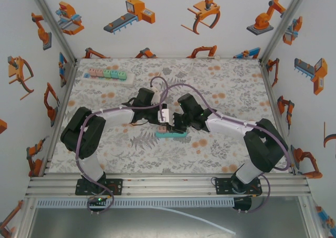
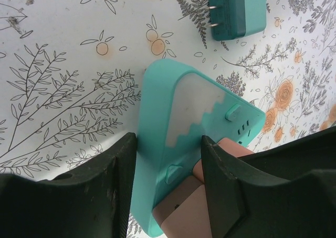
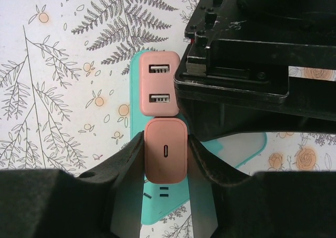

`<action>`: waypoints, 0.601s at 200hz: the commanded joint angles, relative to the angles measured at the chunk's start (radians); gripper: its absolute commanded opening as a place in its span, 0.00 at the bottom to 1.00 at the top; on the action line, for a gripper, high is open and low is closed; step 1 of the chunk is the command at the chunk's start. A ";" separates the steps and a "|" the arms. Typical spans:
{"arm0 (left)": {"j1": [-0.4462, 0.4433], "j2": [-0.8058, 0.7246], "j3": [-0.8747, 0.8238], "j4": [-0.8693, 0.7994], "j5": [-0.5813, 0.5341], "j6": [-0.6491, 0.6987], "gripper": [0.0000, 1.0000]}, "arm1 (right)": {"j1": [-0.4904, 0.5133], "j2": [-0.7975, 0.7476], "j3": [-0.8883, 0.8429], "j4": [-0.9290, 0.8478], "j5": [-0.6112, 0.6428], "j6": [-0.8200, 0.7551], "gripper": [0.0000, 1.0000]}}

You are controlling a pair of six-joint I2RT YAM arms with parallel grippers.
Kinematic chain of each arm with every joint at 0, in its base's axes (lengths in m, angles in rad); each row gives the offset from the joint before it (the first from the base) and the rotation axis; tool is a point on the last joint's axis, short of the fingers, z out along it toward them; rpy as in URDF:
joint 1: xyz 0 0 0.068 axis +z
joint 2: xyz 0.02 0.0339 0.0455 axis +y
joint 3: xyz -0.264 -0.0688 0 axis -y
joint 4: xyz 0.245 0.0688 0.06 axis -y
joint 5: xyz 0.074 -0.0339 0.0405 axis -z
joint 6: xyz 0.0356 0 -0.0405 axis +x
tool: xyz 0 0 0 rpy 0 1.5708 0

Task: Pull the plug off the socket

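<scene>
Pink single-port plug (image 3: 166, 167), at 6 o'clock of twin-port plug (image 3: 159, 83): clamped by right gripper (image 3: 165, 141); best drawn straight off teal power strip (image 2: 157, 101). Strip is straddled by left gripper (image 2: 169, 143); whether it is gripped cannot be told.

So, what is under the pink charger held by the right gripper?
The teal power strip lies under the pink charger, which the right gripper clamps. The charger's body hides the place where it plugs in.
</scene>
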 commanded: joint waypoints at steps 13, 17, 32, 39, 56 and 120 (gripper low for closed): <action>-0.003 0.093 -0.063 -0.229 -0.189 0.028 0.45 | 0.064 -0.040 0.120 0.033 0.006 -0.118 0.14; -0.003 0.093 -0.062 -0.232 -0.196 0.029 0.45 | 0.072 -0.039 0.123 0.016 0.025 -0.142 0.14; -0.001 0.095 -0.063 -0.244 -0.215 0.033 0.44 | 0.092 -0.040 0.119 0.007 0.053 -0.173 0.14; 0.000 0.093 -0.065 -0.246 -0.219 0.034 0.44 | 0.092 -0.045 0.114 0.023 0.037 -0.152 0.14; 0.000 0.092 -0.068 -0.248 -0.227 0.035 0.44 | 0.083 -0.060 0.100 0.072 0.001 -0.083 0.14; 0.002 0.075 -0.071 -0.240 -0.238 0.044 0.44 | 0.043 -0.150 0.005 0.156 0.011 0.075 0.13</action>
